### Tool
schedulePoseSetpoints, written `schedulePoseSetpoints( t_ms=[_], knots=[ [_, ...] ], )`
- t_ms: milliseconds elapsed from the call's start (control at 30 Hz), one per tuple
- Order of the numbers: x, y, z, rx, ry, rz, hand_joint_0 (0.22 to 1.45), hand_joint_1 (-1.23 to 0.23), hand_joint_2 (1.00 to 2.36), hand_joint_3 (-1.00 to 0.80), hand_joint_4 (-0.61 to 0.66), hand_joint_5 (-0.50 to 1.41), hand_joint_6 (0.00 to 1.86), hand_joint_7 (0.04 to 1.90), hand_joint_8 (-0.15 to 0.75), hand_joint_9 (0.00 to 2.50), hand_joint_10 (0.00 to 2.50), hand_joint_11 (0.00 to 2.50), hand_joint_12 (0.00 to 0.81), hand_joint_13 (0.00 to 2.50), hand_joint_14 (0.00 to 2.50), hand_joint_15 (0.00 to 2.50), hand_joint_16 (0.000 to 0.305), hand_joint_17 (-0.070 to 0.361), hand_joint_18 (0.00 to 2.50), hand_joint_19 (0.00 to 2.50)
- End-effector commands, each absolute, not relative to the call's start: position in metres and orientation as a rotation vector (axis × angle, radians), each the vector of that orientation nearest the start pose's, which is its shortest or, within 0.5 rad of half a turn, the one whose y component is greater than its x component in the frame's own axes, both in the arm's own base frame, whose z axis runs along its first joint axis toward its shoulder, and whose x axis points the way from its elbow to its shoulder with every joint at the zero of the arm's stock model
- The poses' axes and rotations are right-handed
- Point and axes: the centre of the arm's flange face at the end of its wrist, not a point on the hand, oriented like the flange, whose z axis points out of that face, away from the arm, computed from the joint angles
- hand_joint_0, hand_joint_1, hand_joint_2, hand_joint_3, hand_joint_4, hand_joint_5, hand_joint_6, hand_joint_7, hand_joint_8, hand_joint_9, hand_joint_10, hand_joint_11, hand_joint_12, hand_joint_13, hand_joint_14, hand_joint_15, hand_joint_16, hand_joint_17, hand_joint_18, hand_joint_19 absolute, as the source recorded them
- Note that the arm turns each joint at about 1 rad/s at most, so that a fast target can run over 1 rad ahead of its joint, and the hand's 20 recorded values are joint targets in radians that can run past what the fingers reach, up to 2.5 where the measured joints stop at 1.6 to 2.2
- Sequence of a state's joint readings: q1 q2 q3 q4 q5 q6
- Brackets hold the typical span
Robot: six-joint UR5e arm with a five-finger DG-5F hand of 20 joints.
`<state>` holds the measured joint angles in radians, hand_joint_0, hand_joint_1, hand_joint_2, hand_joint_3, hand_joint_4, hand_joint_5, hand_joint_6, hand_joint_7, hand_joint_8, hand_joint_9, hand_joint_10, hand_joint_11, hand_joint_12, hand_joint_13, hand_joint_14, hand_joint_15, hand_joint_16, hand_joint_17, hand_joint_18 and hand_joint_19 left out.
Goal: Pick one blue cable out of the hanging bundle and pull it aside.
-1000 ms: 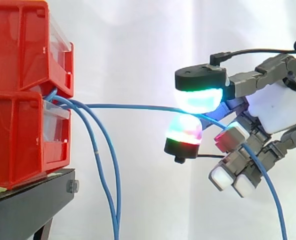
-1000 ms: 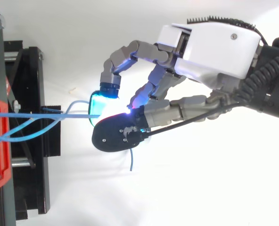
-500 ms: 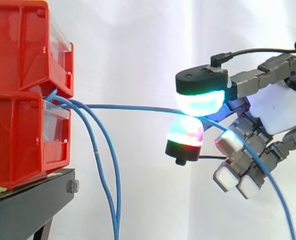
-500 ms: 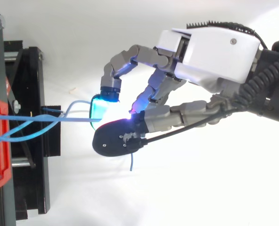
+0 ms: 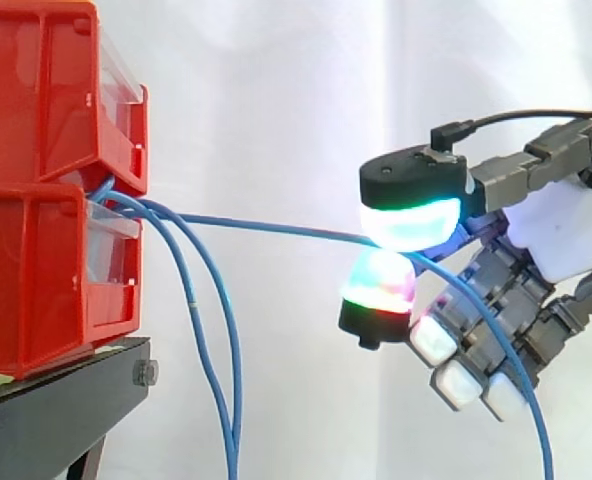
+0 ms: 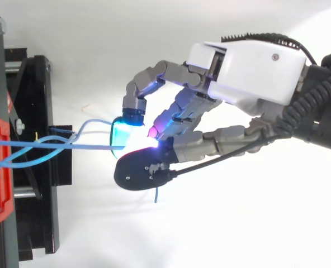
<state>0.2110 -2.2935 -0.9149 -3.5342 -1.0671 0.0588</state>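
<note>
Progress: single blue cable [image 5: 266, 226] picked, pinched between two glowing pads of the hand [image 5: 566, 230], other fingers curled below. Stretched almost level from the pinch out to the red bins [image 5: 46, 270] far ahead of the hand; loose tail drooping under the hand. Rest of bundle [image 5: 192, 300] hanging by the bins, well apart from the hand. Judged mostly done. Left: draw farther aside, keep the pinch.

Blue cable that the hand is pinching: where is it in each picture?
Side view: the pinched blue cable stretches from the red bins at left to the hand at right, then droops.
Top view: the cable crosses the left half at mid-height, into the glowing pads.
Shared landmark: the red bins, at the left edge in both.
</note>
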Motion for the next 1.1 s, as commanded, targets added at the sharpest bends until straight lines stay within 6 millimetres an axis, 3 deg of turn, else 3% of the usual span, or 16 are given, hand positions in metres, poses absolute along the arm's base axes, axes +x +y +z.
schedulePoseSetpoints(
  t_ms=[0, 133, 400, 800, 900, 933, 967, 1067],
  knots=[
    [0.7271, -0.0292, 0.3223, 1.556, 1.323, 0.673, 0.58, -0.79, 1.01, -0.17, -0.04, -0.07, 0.91, 1.00, 0.271, 0.95, 0.02, 0.41, 0.361, 0.83, 0.02, 0.44, 0.056, 0.126, 0.78, 0.45],
    [0.7250, -0.0296, 0.3176, 1.570, 1.325, 0.669, 0.57, -0.71, 1.01, -0.29, 0.01, -0.08, 0.91, 0.97, 0.260, 0.92, 0.02, 0.47, 0.343, 0.79, 0.02, 0.46, 0.050, 0.113, 0.72, 0.48],
    [0.7250, -0.0296, 0.3176, 1.590, 1.307, 0.685, 0.57, -0.63, 1.01, -0.33, 0.02, -0.09, 0.91, 0.97, 0.269, 0.93, 0.02, 0.48, 0.345, 0.78, 0.02, 0.47, 0.051, 0.114, 0.71, 0.49],
    [0.7255, -0.0285, 0.3177, 1.587, 1.307, 0.688, 0.58, -0.66, 1.00, -0.11, -0.10, -0.04, 0.91, 1.04, 0.322, 1.10, 0.02, 0.55, 0.404, 0.94, 0.02, 0.56, 0.066, 0.148, 0.86, 0.44],
    [0.7255, -0.0285, 0.3177, 1.585, 1.308, 0.687, 0.52, -0.60, 1.26, -0.15, -0.13, -0.03, 0.90, 1.07, 0.326, 1.12, 0.02, 0.55, 0.417, 0.96, 0.02, 0.57, 0.068, 0.154, 0.88, 0.43],
    [0.7255, -0.0273, 0.3177, 1.585, 1.309, 0.688, 0.51, -0.59, 1.28, -0.15, -0.13, -0.03, 0.90, 1.07, 0.328, 1.12, 0.02, 0.56, 0.421, 0.96, 0.02, 0.58, 0.069, 0.154, 0.88, 0.43],
    [0.7255, -0.0273, 0.3177, 1.585, 1.309, 0.688, 0.48, -0.59, 1.43, -0.16, -0.14, -0.03, 0.89, 1.08, 0.335, 1.12, 0.02, 0.56, 0.428, 0.97, 0.02, 0.59, 0.070, 0.158, 0.89, 0.42],
    [0.7258, -0.0271, 0.3166, 1.585, 1.312, 0.687, 0.46, -0.57, 1.54, -0.16, -0.16, -0.03, 0.89, 1.09, 0.341, 1.13, 0.02, 0.56, 0.433, 0.97, 0.02, 0.60, 0.071, 0.159, 0.90, 0.42]
  ],
)
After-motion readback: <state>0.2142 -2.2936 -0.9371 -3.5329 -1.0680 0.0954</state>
